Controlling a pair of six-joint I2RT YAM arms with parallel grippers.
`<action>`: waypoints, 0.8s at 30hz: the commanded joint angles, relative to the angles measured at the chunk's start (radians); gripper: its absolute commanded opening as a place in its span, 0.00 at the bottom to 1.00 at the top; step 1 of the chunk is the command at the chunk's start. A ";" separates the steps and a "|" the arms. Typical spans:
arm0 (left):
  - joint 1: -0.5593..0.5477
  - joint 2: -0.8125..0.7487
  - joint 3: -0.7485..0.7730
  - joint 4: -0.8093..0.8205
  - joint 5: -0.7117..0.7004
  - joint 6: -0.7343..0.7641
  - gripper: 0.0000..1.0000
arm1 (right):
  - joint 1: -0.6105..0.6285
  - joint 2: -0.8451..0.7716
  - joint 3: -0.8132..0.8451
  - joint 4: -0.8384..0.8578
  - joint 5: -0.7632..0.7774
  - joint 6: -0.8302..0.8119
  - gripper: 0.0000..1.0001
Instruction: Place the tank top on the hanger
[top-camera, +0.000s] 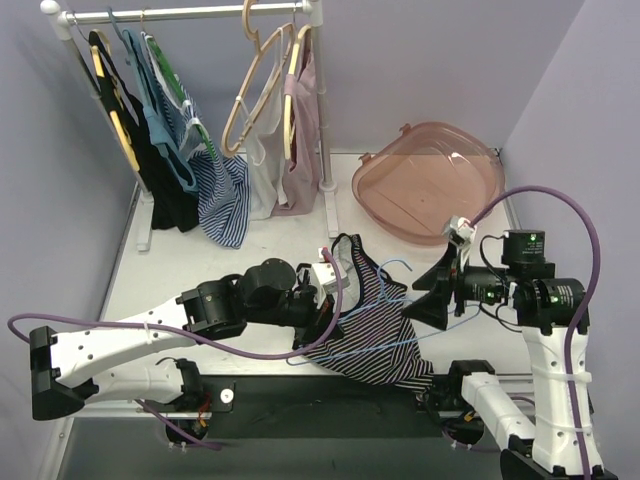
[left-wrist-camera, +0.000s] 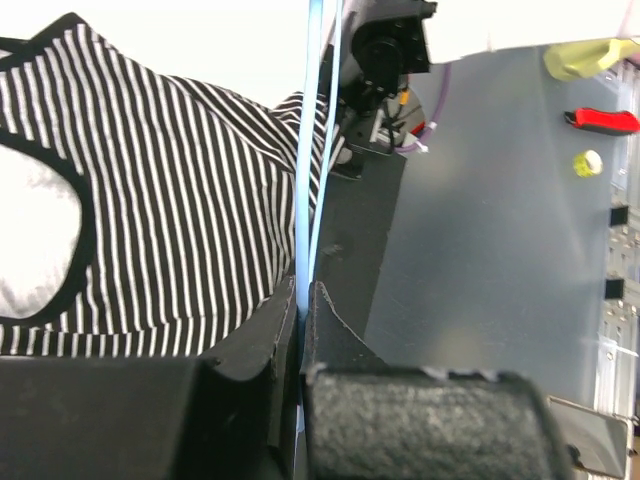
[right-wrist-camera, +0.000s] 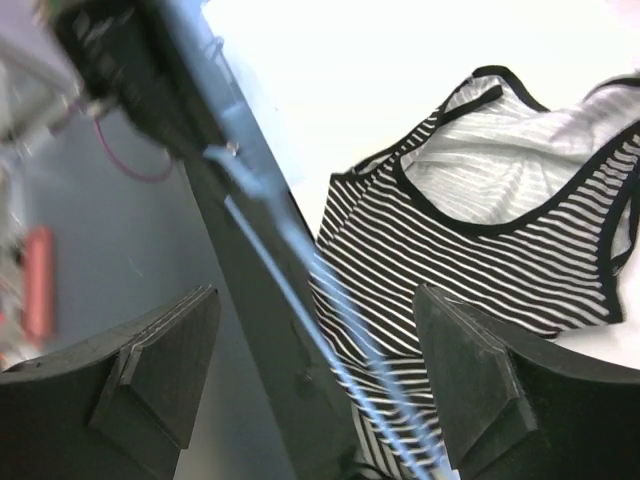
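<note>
The black-and-white striped tank top (top-camera: 375, 330) lies crumpled at the table's front edge, its hem hanging over. The pale-blue hanger (top-camera: 400, 268) is held above it, hook toward the back. My left gripper (top-camera: 325, 312) sits at the top's left side. In the left wrist view it (left-wrist-camera: 303, 292) is shut on the hanger (left-wrist-camera: 315, 150), whose thin rods run straight up from the jaws beside the tank top (left-wrist-camera: 170, 230). My right gripper (top-camera: 425, 295) hovers at the top's right side. It (right-wrist-camera: 315, 297) is open, and the hanger (right-wrist-camera: 335, 345) passes between its fingers, untouched, over the tank top (right-wrist-camera: 500, 260).
A clothes rack (top-camera: 190, 14) at the back left carries dark and blue-striped garments and tan wooden hangers (top-camera: 255, 90). A translucent pink tub (top-camera: 430, 180) lies at the back right. A dark strip (top-camera: 330, 400) runs along the table's front edge, between the arm bases.
</note>
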 joint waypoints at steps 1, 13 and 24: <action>-0.006 -0.034 0.010 0.067 0.051 -0.008 0.00 | -0.023 0.020 -0.094 0.251 -0.050 0.430 0.77; 0.000 -0.067 -0.034 0.116 0.071 -0.039 0.00 | 0.057 -0.014 -0.132 0.146 -0.104 0.244 0.68; 0.035 -0.051 -0.022 0.163 0.114 -0.045 0.00 | 0.170 0.000 -0.054 -0.038 -0.017 -0.038 0.00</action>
